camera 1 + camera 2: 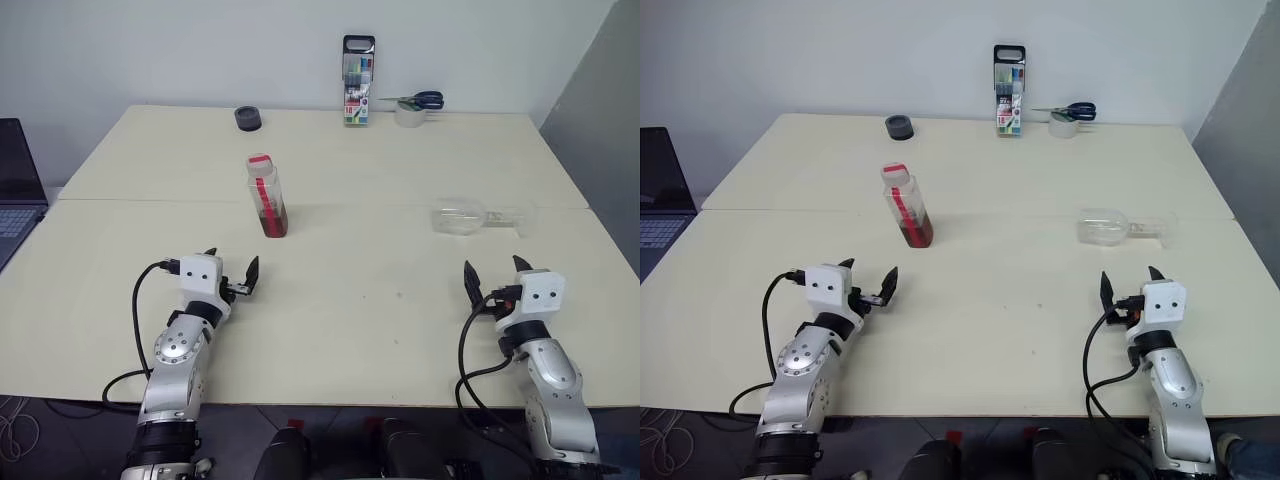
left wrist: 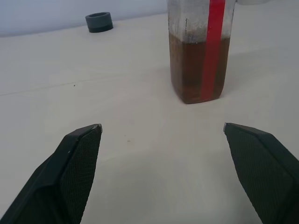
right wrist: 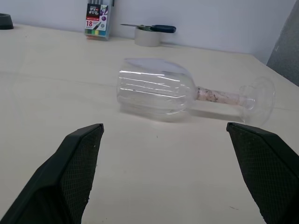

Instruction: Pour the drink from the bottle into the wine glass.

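Glass (image 1: 478, 217): lying on its side — long axis running along the counter's (image 1: 380, 290) far edge, ahead of right claw (image 1: 494, 276).
Bottle (image 1: 267, 196): standing ahead of left claw (image 1: 232, 273).
Claws: both gaping wide, holding nothing.

Table (image 1: 380, 300): smooth, matt cream surface, like laminate. Bottle (image 1: 266, 196): clear glossy plastic with a red label strip and a pale cap; the drink (image 2: 196, 70) inside is translucent reddish-brown. Wine glass (image 3: 159, 91): clear, colourless and shiny, with bright streaks along the bowl. Left gripper (image 1: 232, 275) and right gripper (image 1: 495, 277): black fingers (image 2: 74, 158) with finely cross-hatched matt pads, on glossy white and silvery metal-looking housings. Pen case (image 1: 358, 85): clear shiny plastic. Scissors (image 1: 415, 100): metal blades, blue plastic handles.
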Tool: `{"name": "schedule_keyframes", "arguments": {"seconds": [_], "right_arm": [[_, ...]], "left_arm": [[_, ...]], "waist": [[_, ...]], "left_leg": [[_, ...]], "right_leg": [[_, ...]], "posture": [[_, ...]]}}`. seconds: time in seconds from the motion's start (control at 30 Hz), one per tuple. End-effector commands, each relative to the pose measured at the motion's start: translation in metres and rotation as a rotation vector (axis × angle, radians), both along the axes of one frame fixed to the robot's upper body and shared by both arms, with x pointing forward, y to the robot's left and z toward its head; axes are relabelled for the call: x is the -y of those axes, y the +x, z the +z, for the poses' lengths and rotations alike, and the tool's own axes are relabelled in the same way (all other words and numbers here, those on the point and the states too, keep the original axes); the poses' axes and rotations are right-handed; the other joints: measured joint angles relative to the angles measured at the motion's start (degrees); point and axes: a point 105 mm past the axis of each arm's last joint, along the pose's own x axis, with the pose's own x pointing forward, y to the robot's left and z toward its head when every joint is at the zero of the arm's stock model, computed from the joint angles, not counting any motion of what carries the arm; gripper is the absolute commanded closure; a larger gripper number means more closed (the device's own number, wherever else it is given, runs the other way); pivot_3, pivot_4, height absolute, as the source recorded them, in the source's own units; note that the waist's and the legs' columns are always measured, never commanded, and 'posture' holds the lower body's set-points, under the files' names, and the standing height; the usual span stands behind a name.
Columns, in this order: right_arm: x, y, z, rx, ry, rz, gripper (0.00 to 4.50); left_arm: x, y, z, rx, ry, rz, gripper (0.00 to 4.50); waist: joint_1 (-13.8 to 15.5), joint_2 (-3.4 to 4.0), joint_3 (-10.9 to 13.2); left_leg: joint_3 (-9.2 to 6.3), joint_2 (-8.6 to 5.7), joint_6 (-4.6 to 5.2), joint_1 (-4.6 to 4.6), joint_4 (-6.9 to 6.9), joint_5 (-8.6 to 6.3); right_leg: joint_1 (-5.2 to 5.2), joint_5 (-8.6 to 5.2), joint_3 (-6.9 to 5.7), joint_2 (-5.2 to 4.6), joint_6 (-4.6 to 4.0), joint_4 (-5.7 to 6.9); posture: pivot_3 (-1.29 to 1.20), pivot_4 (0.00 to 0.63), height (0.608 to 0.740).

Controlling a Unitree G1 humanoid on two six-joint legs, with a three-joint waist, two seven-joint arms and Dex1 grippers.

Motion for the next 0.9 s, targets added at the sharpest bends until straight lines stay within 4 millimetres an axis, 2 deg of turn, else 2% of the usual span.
{"name": "schedule_keyframes", "arguments": {"seconds": [0.03,0.33,0.9], "right_arm": [[0.007,-0.001,0.014,0.058,-0.001,-0.022,0.00],[0.008,0.000,0.016,0.061,-0.003,-0.022,0.00],[0.001,0.004,0.015,0.066,0.002,-0.014,0.00]], "left_arm": [[0.009,0.001,0.021,0.077,-0.003,-0.038,0.04],[0.015,0.000,0.028,0.080,-0.069,-0.069,0.04],[0.022,-0.003,0.022,0.058,-0.057,-0.149,0.04]], "waist": [[0.0,0.00,0.0],[0.0,0.00,0.0],[0.0,0.01,0.0]], "left_leg": [[0.00,0.00,0.00,0.00,0.00,0.00],[0.01,0.00,0.00,0.00,0.00,0.00],[0.02,0.00,0.00,0.00,0.00,0.00]], "right_leg": [[0.00,0.00,0.00,0.00,0.00,0.00],[0.00,0.00,0.01,0.00,0.00,0.00],[0.00,0.00,0.01,0.00,0.00,-0.01]], "posture": [[0.00,0.150,0.740],[0.00,0.150,0.740],[0.00,0.150,0.740]]}}
